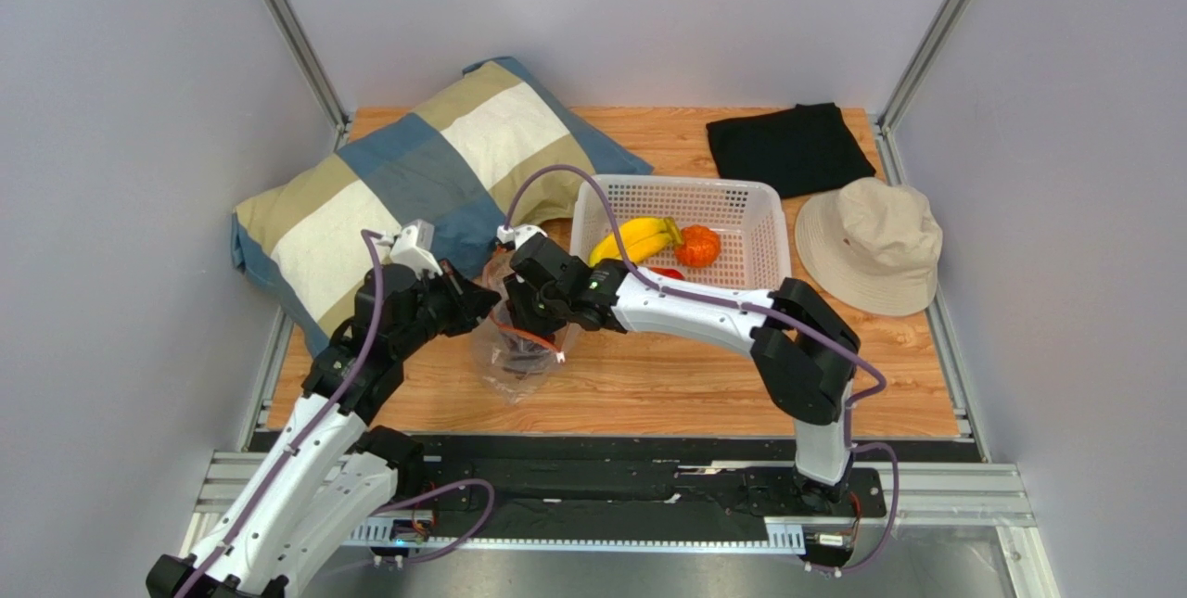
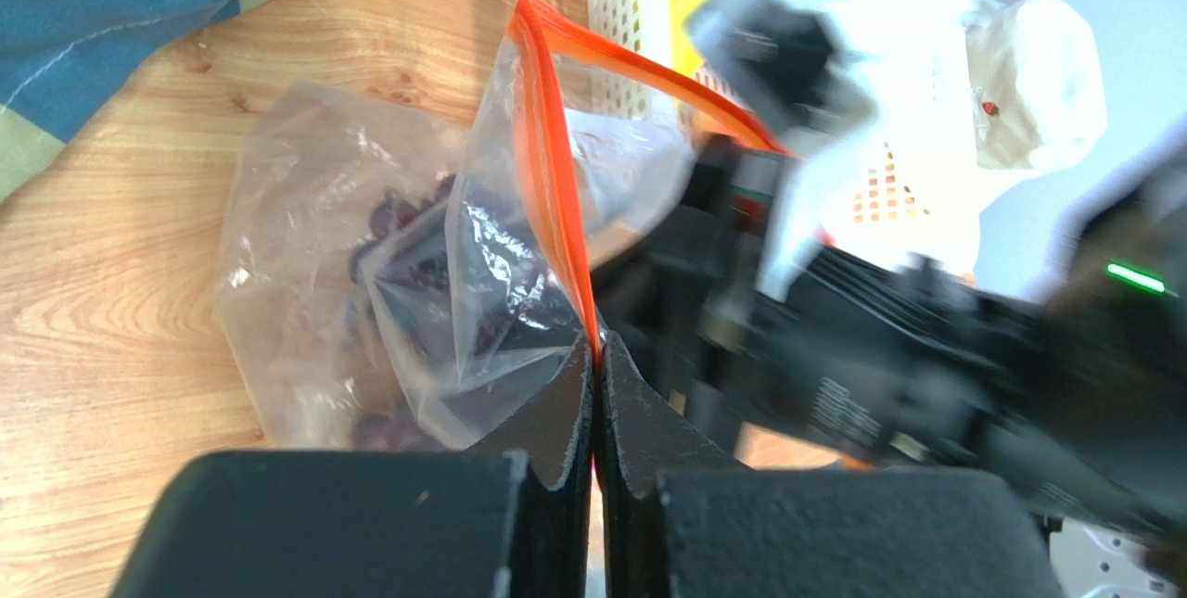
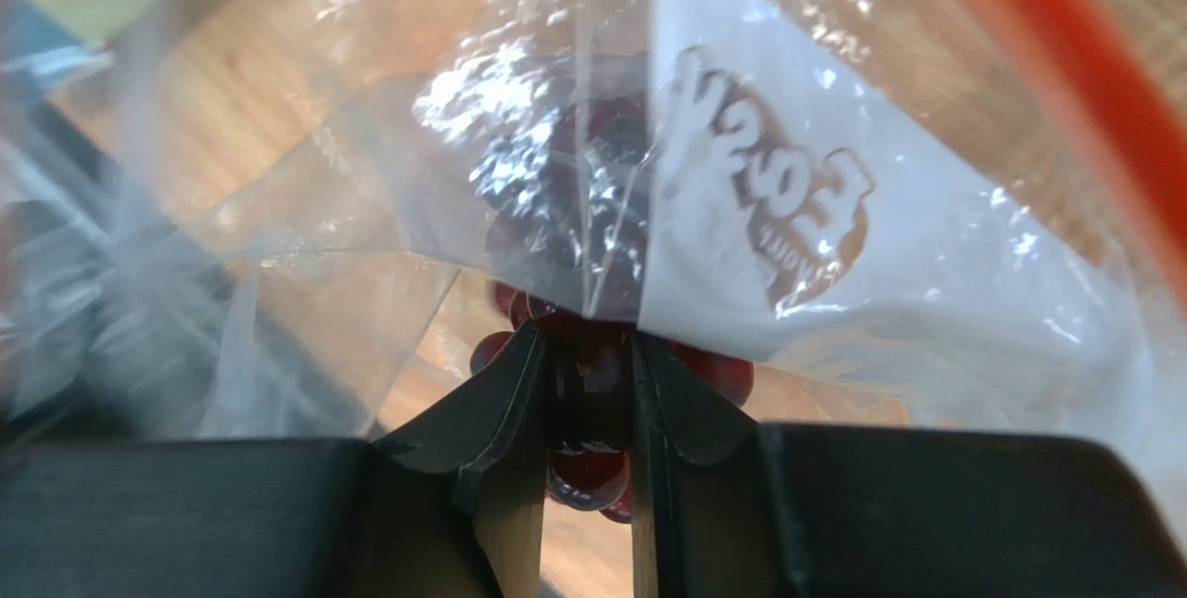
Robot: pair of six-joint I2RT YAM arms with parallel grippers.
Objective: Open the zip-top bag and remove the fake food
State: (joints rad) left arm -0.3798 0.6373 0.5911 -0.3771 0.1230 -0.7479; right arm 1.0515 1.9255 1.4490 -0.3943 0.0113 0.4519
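The clear zip-top bag (image 1: 518, 355) lies on the wood table between my two grippers, its mouth open. My left gripper (image 2: 596, 348) is shut on the bag's orange-red zipper strip (image 2: 546, 167) and holds that edge up. My right gripper (image 3: 588, 348) is inside the bag, shut on the dark purple grape bunch (image 3: 585, 476), under the bag's white label (image 3: 780, 223). In the top view the left gripper (image 1: 474, 306) and right gripper (image 1: 537, 317) almost touch. The yellow banana bunch (image 1: 634, 239), orange fruit (image 1: 698, 246) and small red fruit (image 1: 666, 273) lie in the white basket (image 1: 759, 195).
A blue, cream and olive pillow (image 1: 404, 181) lies at the back left, close behind the left arm. A black cloth (image 1: 787, 146) and a beige hat (image 1: 871, 244) lie at the back right. The basket's wall (image 2: 620, 14) stands just to the right of the bag.
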